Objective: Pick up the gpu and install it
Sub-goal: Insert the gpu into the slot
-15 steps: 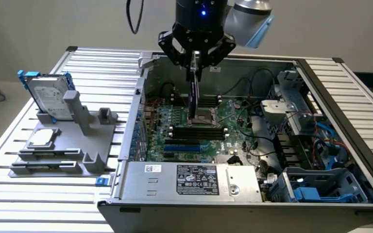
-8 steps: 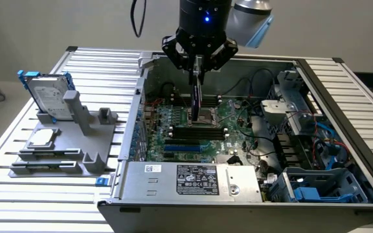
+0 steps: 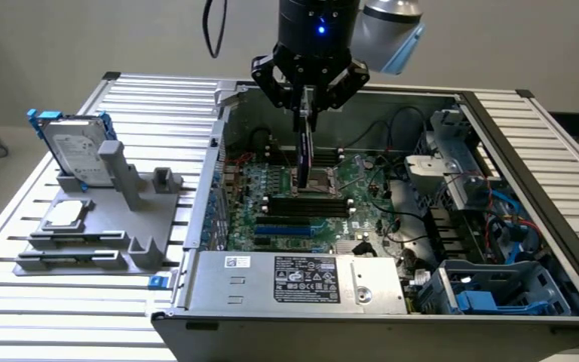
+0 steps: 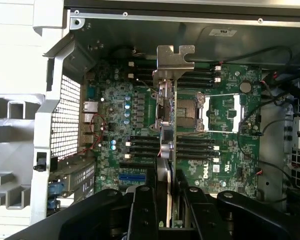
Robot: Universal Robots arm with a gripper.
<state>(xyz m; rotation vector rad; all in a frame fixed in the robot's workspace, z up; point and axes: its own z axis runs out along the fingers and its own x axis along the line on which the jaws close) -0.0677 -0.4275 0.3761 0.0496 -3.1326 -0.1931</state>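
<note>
Above the motherboard (image 3: 365, 173), the gripper (image 3: 307, 105) is clamped on the gpu (image 3: 304, 154), which hangs edge-down over the board's middle, seemingly not yet seated. Pick-up looks done and installation is in hand. Seating likely calls for lining the card's edge with the blue slot (image 3: 281, 226) on the board.

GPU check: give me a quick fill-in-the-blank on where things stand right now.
The gripper is shut on the ____. The held part hangs over the green ____ inside the open computer case. The hard drive on the grey fixture has a ____ frame.
Missing words: gpu; motherboard; blue.
</note>
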